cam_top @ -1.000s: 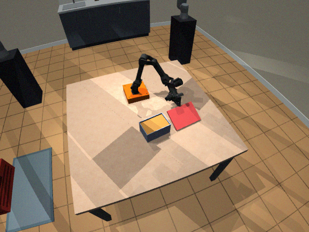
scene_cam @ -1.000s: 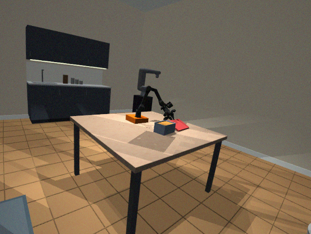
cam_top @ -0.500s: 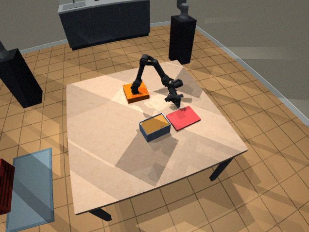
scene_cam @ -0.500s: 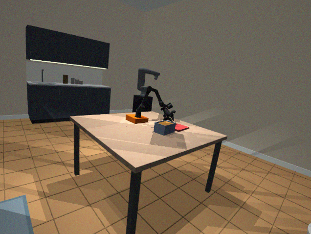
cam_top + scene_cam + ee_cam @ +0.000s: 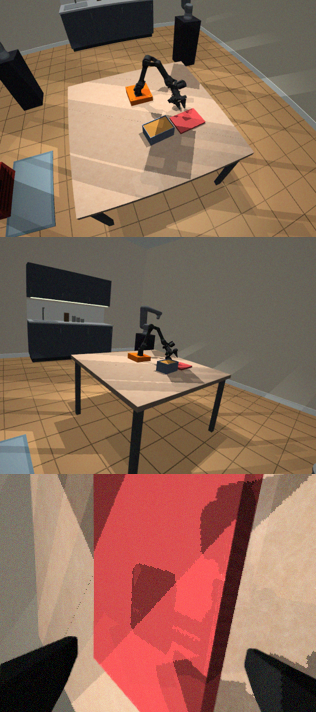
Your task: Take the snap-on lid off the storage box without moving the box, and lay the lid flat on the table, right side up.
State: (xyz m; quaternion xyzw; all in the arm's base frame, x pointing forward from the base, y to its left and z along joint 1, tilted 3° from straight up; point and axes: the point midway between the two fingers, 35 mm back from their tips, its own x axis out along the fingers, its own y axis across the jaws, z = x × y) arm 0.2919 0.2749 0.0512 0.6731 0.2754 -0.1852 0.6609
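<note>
Lid [image 5: 187, 121] [image 5: 184, 366] [image 5: 160, 534] off the box [image 5: 163, 136] [image 5: 166, 367], you can see it lying on the table [image 5: 107, 142] [image 5: 122, 382] [image 5: 280, 574], and it looks flat to you from above and from the side. It sits just beside the box's short end; whether the two touch, you cannot tell. You see a plain red face turned up, but you cannot tell for sure that this is its right side.

Your gripper [image 5: 182, 106] [image 5: 172, 357] [image 5: 162, 650] is released, its fingers spread wide with nothing grasped. It hangs above and near the lid's edge, on the side toward the arm's base. In the wrist view you look down between the two dark fingertips at the lid, with one long dark edge of it showing and strips of table on both sides.

The box stands upright and open at the top, its yellow-orange inside partly in shadow. Your arm [image 5: 163, 71] [image 5: 160, 333] rises from an orange base [image 5: 132, 99] [image 5: 131, 356], bends high at the elbow and slopes down toward the lid.
</note>
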